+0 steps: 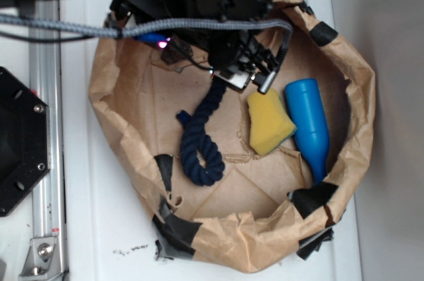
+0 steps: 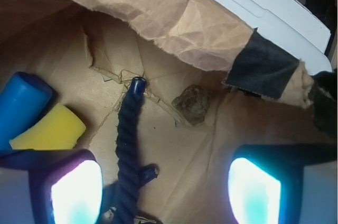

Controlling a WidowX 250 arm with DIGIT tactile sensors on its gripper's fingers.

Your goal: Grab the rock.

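Note:
The rock (image 2: 193,103), a small rough brown-grey lump, lies on the brown paper floor close under the crumpled paper wall in the wrist view. In the exterior view it shows beside the arm. My gripper (image 2: 166,187) is open, its two glowing pads far apart, and the rock sits ahead of the gap, apart from both fingers. Only paper and the dark blue rope (image 2: 129,145) lie between the jaws. From outside, the gripper (image 1: 248,81) hangs over the back of the paper nest, just above the sponge.
A yellow sponge wedge (image 1: 268,122) and a blue bottle (image 1: 310,125) lie right of the rope (image 1: 199,142). The crumpled paper wall (image 1: 358,115) with black tape patches rings everything. A black mount (image 1: 20,142) stands at the left.

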